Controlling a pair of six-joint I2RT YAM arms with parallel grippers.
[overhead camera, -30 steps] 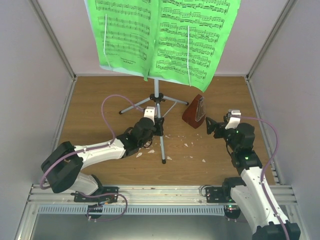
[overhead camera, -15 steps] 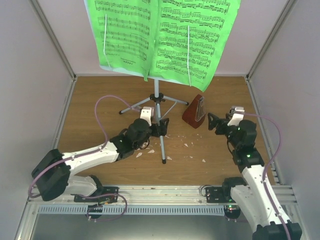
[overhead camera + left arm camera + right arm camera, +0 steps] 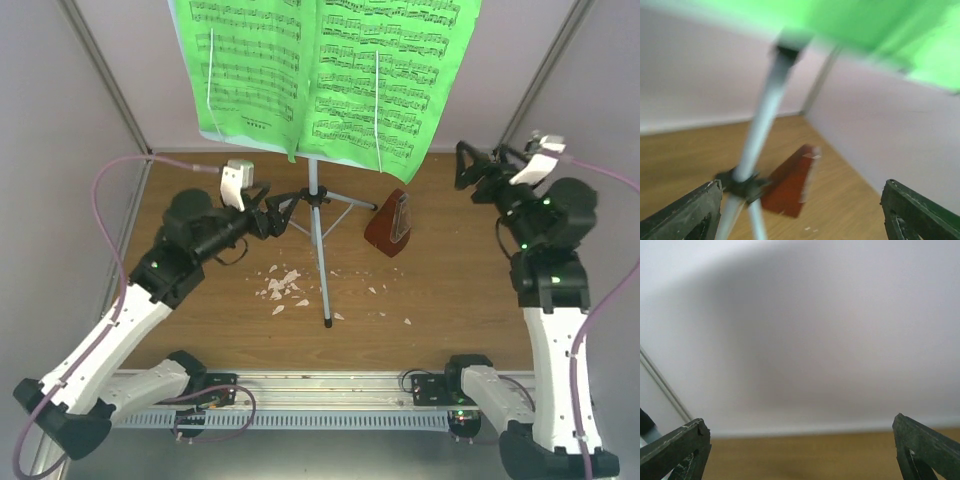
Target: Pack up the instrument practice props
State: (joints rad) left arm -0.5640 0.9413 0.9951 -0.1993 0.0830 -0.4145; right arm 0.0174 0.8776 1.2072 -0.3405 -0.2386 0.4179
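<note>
The music stand's grey pole [image 3: 318, 250] rises from its tripod hub [image 3: 315, 197] on the wooden floor. Bright green sheet music [image 3: 330, 70] hangs over the top of the stand and hides it. The reddish-brown metronome [image 3: 390, 225] stands upright to the right of the pole. My left gripper [image 3: 275, 212] hovers open just left of the hub and holds nothing. In the blurred left wrist view the pole [image 3: 765, 125] and metronome [image 3: 790, 187] lie ahead of the left gripper [image 3: 801, 200]. My right gripper [image 3: 480, 170] is raised at the back right, open and empty. The right wrist view shows the right gripper [image 3: 800, 440] facing the wall.
White crumbs [image 3: 285, 285] lie scattered on the floor left of the front tripod leg [image 3: 325, 300]. Pale walls [image 3: 90, 150] enclose the floor on three sides. A metal rail [image 3: 320, 385] runs along the near edge by the arm bases.
My left gripper has opened, and its arm has lifted and swung left, away from the lower pole. The right arm has risen and pulled back to the right, away from the metronome.
</note>
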